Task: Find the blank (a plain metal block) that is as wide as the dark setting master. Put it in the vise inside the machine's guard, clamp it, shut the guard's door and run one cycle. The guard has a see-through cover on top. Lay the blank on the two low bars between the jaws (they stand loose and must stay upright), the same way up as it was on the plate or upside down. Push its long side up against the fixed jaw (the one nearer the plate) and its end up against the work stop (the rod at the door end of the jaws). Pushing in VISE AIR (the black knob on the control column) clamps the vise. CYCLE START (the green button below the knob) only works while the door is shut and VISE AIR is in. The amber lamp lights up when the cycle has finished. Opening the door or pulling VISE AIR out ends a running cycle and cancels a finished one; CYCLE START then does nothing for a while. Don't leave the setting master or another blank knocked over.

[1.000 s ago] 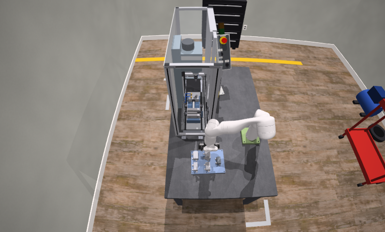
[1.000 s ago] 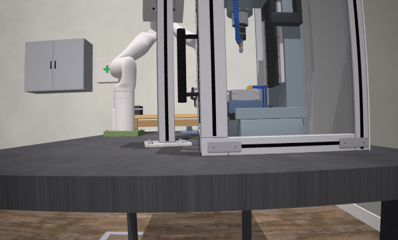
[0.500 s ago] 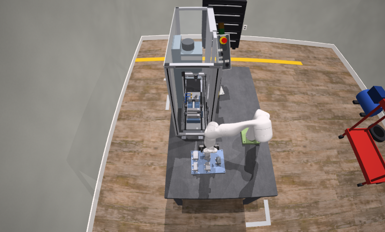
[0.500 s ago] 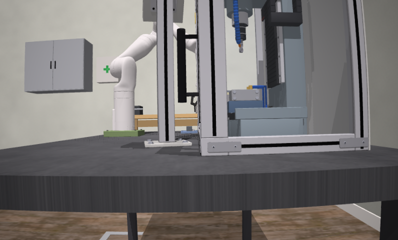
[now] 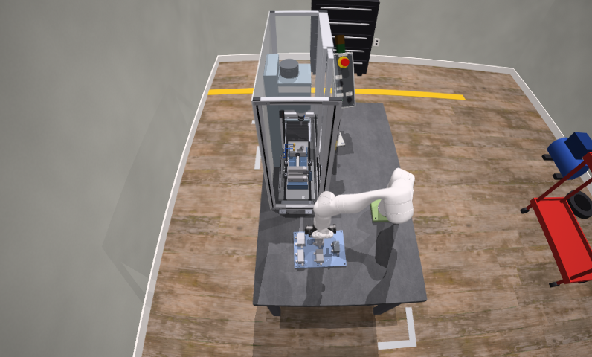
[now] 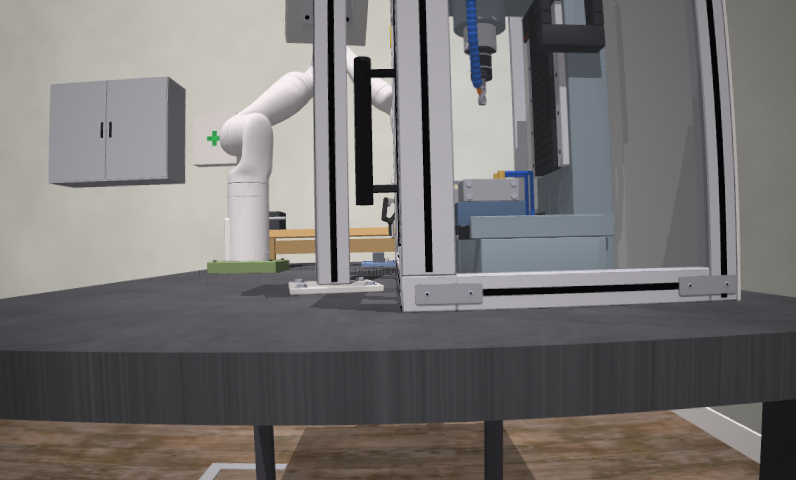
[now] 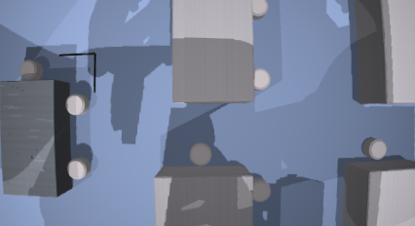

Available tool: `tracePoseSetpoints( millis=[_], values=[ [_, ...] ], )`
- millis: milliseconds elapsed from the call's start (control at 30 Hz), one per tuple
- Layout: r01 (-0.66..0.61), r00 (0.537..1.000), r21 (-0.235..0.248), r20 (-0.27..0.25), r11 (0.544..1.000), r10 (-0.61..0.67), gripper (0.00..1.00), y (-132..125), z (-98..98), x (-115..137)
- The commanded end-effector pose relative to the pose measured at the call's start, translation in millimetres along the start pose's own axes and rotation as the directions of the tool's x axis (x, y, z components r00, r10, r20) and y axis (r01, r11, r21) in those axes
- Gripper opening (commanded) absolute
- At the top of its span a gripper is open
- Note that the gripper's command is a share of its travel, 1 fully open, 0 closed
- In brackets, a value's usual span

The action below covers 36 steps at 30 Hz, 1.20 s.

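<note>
Tool (image 5: 320, 230), wide and holding nothing, above blue plate (image 5: 331, 262) (image 7: 146, 94) on desk (image 5: 281, 282) (image 6: 212, 321); dark setting master (image 5: 335, 247) (image 7: 29, 138) upright beside pegs (image 7: 77, 104).

Top: high oblique view down on the whole table (image 5: 281, 282) (image 6: 378, 380). Exterior: level, close view from its far end, sharing the guard (image 5: 297, 100) (image 6: 429, 142). Wrist: close-up straight down on the plate (image 5: 310, 262) (image 6: 377, 264) (image 7: 132, 158).

The plate (image 5: 332, 262) (image 6: 378, 264) (image 7: 302, 133) on the surface (image 5: 285, 282) (image 6: 354, 380) carries five blocks: one dark setting master (image 5: 335, 248) (image 7: 28, 138) and four pale blanks (image 5: 300, 239) (image 7: 212, 56); eight round pegs (image 7: 201, 154) show in the wrist view. Around them there are one robot arm (image 5: 361, 201) (image 6: 248, 148), one machine guard (image 5: 297, 100) (image 6: 411, 148), one red cart (image 5: 564, 239), one black drawer unit (image 5: 345, 16), one red button (image 5: 344, 62) and one grey wall cabinet (image 6: 78, 130) with two handles (image 6: 101, 129)
</note>
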State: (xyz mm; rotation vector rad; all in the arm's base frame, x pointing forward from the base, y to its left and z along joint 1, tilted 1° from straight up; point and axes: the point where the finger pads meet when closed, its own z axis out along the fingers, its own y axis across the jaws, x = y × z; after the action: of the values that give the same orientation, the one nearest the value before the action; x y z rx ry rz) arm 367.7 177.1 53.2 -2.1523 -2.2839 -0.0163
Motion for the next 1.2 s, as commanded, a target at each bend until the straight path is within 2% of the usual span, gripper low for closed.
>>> tracePoseSetpoints(
  millis=[0,200,1167],
  values=[
    [0.000,1.000,-0.001,-0.001,1.000,0.000,1.00,0.4,-0.5,0.1],
    [0.000,1.000,-0.001,-0.001,1.000,0.000,1.00,0.4,9.5,0.2],
    [0.000,1.000,-0.001,-0.001,1.000,0.000,1.00,0.4,14.5,0.2]
  ],
)
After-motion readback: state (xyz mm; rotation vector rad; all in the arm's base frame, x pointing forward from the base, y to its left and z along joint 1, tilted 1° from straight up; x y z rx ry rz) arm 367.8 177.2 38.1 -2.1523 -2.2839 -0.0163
